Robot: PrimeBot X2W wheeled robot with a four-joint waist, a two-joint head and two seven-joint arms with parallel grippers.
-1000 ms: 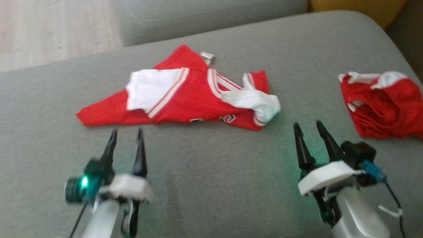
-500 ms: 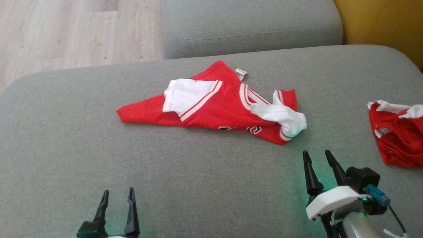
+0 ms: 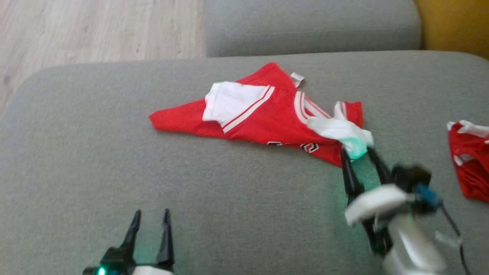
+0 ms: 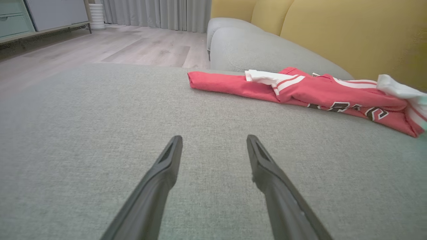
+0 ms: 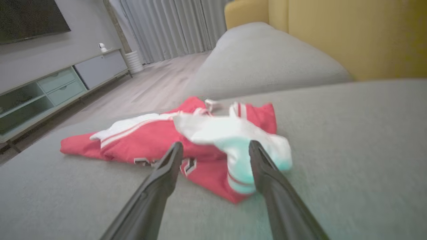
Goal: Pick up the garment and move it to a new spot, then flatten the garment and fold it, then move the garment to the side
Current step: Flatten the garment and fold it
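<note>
A crumpled red garment [image 3: 267,118] with white sleeves and white stripes lies on the grey sofa cushion [image 3: 210,198]. My right gripper [image 3: 358,151] is open, its tips at the garment's near right corner, by the bunched white sleeve [image 3: 344,130]. In the right wrist view that sleeve [image 5: 233,140] sits between and just beyond the fingers [image 5: 166,166], nothing clamped. My left gripper [image 3: 151,215] is open low at the front left, well short of the garment [image 4: 300,90], over bare cushion.
A second red and white garment [image 3: 470,160] lies at the cushion's right edge. Another grey cushion [image 3: 309,23] and a yellow backrest [image 3: 454,23] are behind. Wooden floor [image 3: 95,30] lies far left. A low cabinet [image 5: 50,90] stands across the room.
The head camera has shifted. My right gripper has advanced to the garment's near right corner. The left gripper has moved level, still low at the front left, still open.
</note>
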